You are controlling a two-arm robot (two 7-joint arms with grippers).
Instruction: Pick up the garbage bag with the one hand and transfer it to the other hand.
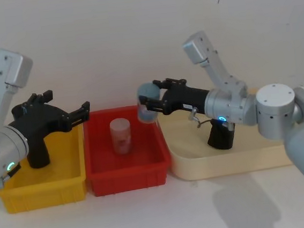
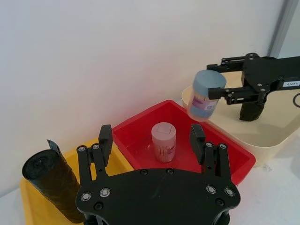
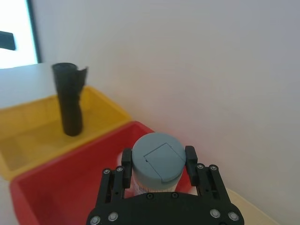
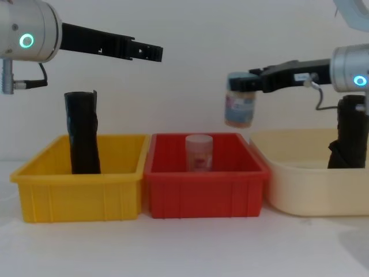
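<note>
Garbage bag [image 1: 220, 137]: thick black roll, upright in the cream tray [image 1: 227, 166]. In the head view that puts it at 3 o'clock from the red bin [image 1: 128, 173]. Nothing is gripping it. The right arm's forearm crosses above and in front of it, so in the head view its top is hidden. In the chest view the roll [image 4: 347, 133] stands behind the tray's near wall, right under the arm's glowing ring.

Right gripper [image 1: 150, 104]: at roughly 10 o'clock from the bag, reaching sideways over the seam between the cream tray and the red bin. It is clamped on a jar with a blue-grey lid [image 1: 145, 112]. In the right wrist view the two fingers [image 3: 126, 159] press on either side of the lid. The jar hangs in the air, tilted, above the red bin's right rim and not touching it.

A second jar, pinkish [image 1: 121, 136], stands upright in the middle of the red bin.

Left gripper [image 1: 65, 102]: at 9 o'clock from the bag, well apart from it, up above the yellow bin [image 1: 41, 192]. Its fingers are spread wide with nothing between them, and it points toward the red bin.

Slimmer black roll with flared top [image 1: 37, 152]: upright in the yellow bin, below the left gripper and not in contact with it.
</note>
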